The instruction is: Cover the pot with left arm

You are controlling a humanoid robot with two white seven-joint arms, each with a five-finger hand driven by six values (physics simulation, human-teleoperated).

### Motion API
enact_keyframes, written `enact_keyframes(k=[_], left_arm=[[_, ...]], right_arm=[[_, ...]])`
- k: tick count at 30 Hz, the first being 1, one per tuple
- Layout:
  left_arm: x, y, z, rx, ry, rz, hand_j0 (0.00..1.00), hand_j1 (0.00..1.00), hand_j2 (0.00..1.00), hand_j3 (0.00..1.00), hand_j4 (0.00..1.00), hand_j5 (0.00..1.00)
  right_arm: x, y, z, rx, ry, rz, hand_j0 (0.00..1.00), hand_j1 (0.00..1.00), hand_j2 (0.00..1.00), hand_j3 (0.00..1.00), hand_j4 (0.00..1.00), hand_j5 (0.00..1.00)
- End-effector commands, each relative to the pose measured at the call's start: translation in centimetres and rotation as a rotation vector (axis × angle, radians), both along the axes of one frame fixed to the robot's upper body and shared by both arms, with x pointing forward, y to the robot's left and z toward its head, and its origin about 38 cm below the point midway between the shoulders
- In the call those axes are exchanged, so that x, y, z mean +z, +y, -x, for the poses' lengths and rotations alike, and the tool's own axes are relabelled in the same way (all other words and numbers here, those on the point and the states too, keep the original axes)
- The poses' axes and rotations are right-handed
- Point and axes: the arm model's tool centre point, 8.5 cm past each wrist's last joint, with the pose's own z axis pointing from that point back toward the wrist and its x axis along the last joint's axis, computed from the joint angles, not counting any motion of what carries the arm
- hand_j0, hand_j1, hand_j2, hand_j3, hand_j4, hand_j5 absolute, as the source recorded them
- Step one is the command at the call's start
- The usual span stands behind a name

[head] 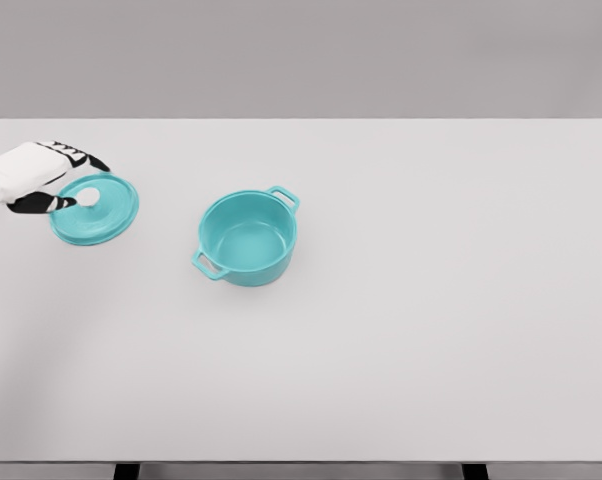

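**Lid grasp stage, pot still open**

I see left hand (43, 178) at table (431, 330) left edge, fingers around lid (95, 209), thumb by its white knob (87, 197); firm grip unclear; next: lift, carry right over pot (247, 238); pot upright, handles on a lower-left to upper-right axis.

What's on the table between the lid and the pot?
Nothing: in the head view, only bare white table separates the teal lid, which has the left robot hand at its knob, from the open pot.
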Motion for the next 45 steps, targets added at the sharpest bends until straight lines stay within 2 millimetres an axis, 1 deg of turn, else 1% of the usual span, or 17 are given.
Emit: enact_keyframes(k=[1, 8, 11, 12, 15, 17, 23, 27, 31, 33, 38, 45], left_arm=[[-1.4, 0.7, 0.1, 0.025, 0.039, 0.003, 0.74, 0.74, 0.74, 0.74, 0.74, 0.74], [-2.5, 0.7, 0.0, 0.040, 0.064, 0.015, 0.73, 0.73, 0.73, 0.73, 0.73, 0.73], [-2.6, 0.8, -0.3, 0.049, 0.067, 0.018, 0.73, 0.73, 0.73, 0.73, 0.73, 0.73], [-2.9, 0.5, -0.4, 0.049, 0.070, 0.029, 0.73, 0.73, 0.73, 0.73, 0.73, 0.73], [-2.9, 0.6, -0.5, 0.054, 0.072, 0.024, 0.73, 0.73, 0.73, 0.73, 0.73, 0.73], [-3.4, 0.3, -0.7, 0.055, 0.079, 0.027, 0.73, 0.73, 0.73, 0.73, 0.73, 0.73], [-3.4, 0.0, -0.8, 0.052, 0.077, 0.031, 0.73, 0.73, 0.73, 0.73, 0.73, 0.73], [-3.9, 0.2, -1.0, 0.067, 0.090, 0.033, 0.73, 0.73, 0.73, 0.73, 0.73, 0.73], [-3.9, 0.2, -1.1, 0.068, 0.090, 0.024, 0.73, 0.73, 0.73, 0.73, 0.73, 0.73], [-3.9, 0.2, -1.1, 0.068, 0.090, 0.022, 0.71, 0.71, 0.71, 0.71, 0.71, 0.71], [-4.1, -0.3, -1.3, 0.061, 0.090, 0.031, 0.71, 0.71, 0.71, 0.71, 0.71, 0.71], [-4.1, -0.1, -1.4, 0.067, 0.092, 0.020, 0.70, 0.70, 0.70, 0.70, 0.70, 0.70]], right_arm=[[0.0, 0.0, 0.0, 0.000, -0.001, 0.000, 1.00, 1.00, 1.00, 1.00, 1.00, 1.00], [0.0, 0.0, 0.0, 0.000, -0.001, 0.000, 1.00, 1.00, 1.00, 1.00, 1.00, 1.00], [0.0, 0.0, 0.0, 0.000, 0.001, -0.001, 1.00, 1.00, 1.00, 1.00, 1.00, 1.00], [0.0, 0.0, 0.0, 0.000, -0.001, 0.000, 1.00, 1.00, 1.00, 1.00, 1.00, 1.00], [0.0, 0.0, 0.0, 0.000, 0.001, -0.001, 1.00, 1.00, 1.00, 1.00, 1.00, 1.00], [0.0, 0.0, 0.0, 0.000, -0.001, 0.000, 1.00, 1.00, 1.00, 1.00, 1.00, 1.00], [0.0, 0.0, 0.0, 0.000, -0.001, 0.000, 1.00, 1.00, 1.00, 1.00, 1.00, 1.00], [0.0, 0.0, 0.0, 0.000, -0.001, 0.000, 1.00, 1.00, 1.00, 1.00, 1.00, 1.00], [0.0, 0.0, 0.0, 0.000, -0.001, 0.000, 1.00, 1.00, 1.00, 1.00, 1.00, 1.00], [0.0, 0.0, 0.0, 0.000, -0.001, 0.000, 1.00, 1.00, 1.00, 1.00, 1.00, 1.00], [0.0, 0.0, 0.0, 0.000, -0.001, 0.000, 1.00, 1.00, 1.00, 1.00, 1.00, 1.00], [0.0, 0.0, 0.0, 0.000, -0.001, 0.000, 1.00, 1.00, 1.00, 1.00, 1.00, 1.00]])
